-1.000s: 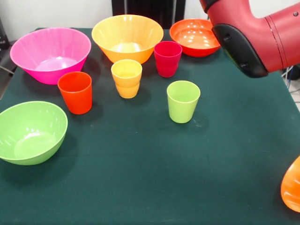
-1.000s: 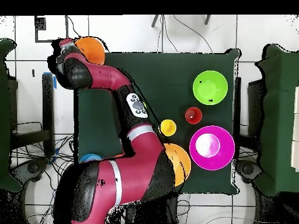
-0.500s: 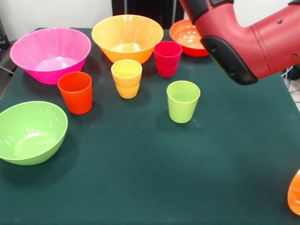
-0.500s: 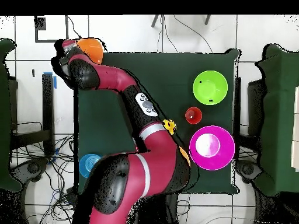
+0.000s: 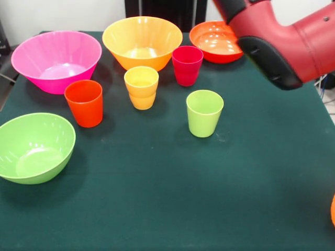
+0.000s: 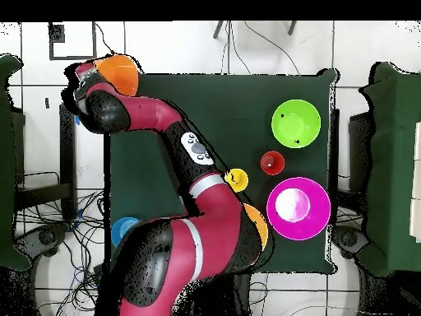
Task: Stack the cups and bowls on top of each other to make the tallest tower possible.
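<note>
While the arm (image 6: 156,115) carries the large orange bowl (image 6: 118,72) past the table's corner, its grip hidden so I cannot tell the fingers' state, it should bring the bowl level over the pink bowl (image 5: 56,60) before lowering.

A dark green cloth-covered table (image 5: 157,198) fills the front view, its surface faintly scuffed. From above, the same table (image 6: 238,107) sits on a white tiled floor (image 6: 247,49) crossed by dark grout lines, with black cables (image 6: 49,218) tangled beside it and trailing along the tiles (image 6: 271,53). A dark panel (image 5: 159,9) stands behind the table's far edge.
</note>
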`<state>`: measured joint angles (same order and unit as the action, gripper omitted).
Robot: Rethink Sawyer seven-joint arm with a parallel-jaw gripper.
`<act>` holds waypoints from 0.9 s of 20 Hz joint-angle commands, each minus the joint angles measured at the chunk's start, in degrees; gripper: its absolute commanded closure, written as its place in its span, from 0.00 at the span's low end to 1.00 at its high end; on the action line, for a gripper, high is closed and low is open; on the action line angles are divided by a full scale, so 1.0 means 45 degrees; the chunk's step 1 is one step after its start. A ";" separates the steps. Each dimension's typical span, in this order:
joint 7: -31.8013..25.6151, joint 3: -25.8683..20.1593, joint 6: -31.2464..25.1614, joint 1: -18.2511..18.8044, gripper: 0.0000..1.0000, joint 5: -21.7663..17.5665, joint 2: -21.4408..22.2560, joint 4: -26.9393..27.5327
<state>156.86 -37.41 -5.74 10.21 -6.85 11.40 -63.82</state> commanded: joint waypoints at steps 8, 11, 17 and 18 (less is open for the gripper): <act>-0.1679 -0.0227 -0.1133 -0.0438 1.00 -0.1245 -0.0456 -0.1627; -0.1937 -0.0702 -0.1040 -0.0089 1.00 -0.1385 -0.0503 -0.1872; -0.2964 -0.2143 -0.1361 0.0988 1.00 -0.1890 -0.0957 -0.2233; -0.3044 -0.2334 -0.1356 0.1102 1.00 -0.2032 -0.0988 -0.2354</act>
<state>156.49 -43.63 -5.76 12.64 -9.62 11.87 -68.36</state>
